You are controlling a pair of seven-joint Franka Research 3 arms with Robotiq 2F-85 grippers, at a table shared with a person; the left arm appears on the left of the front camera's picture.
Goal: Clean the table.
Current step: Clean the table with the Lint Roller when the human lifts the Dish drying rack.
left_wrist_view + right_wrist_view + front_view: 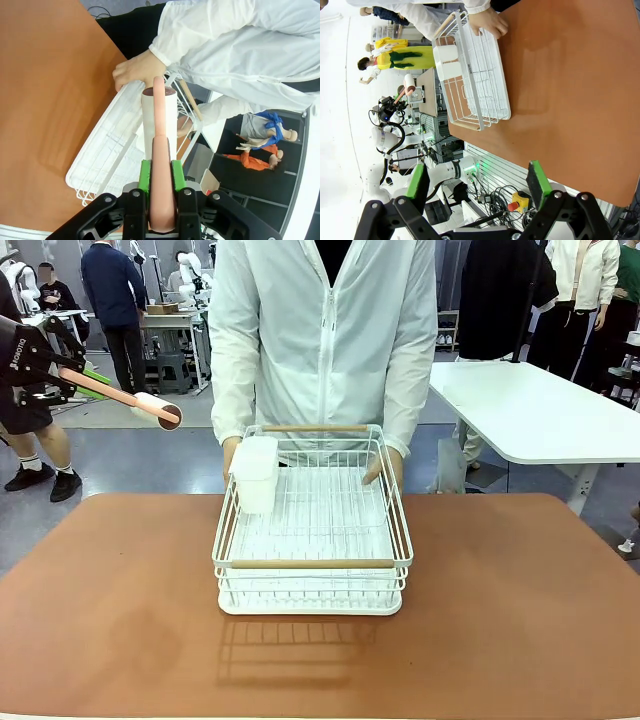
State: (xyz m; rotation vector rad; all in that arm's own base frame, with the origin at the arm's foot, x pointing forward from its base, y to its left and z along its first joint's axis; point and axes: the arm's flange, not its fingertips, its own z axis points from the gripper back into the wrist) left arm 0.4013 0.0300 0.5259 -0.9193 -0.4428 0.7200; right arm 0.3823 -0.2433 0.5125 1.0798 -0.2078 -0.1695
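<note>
**Front view**
- My left gripper [62,373]: raised at the left edge, off the table, clamped on the pink handle of a lint roller [155,410]. The white roll points toward the rack.
- Table [520,620]: its reddish-brown top spreads across the lower part of the view, directly in front of me.
- Rack [310,563]: white wire with wooden bars, standing on the table at its middle, nearer the far edge.
- Container [256,475]: white, hung at the rack's far left corner.
- Person [320,330]: in a white jacket at the far side, with one hand [231,455] at the rack's far left corner and the other hand [385,468] at its far right.

**Left wrist view**
- My left gripper [161,170]: green pads [145,175] pressed against both sides of the pink handle, holding it firmly.
- Lint roller [171,120]: the roll stands out beyond my fingers, over the rack [107,145].
- Person's hand [137,70]: on the rack's end, just past the roll.
- Table [45,90]: bare brown top on the left.

**Right wrist view**
- My right gripper [477,182]: jaws spread wide with nothing between the pads, above the table [570,90].
- Rack [485,75]: on the table, well apart from me, with the container [447,62] at one corner and a hand [487,22] on its end.
</note>
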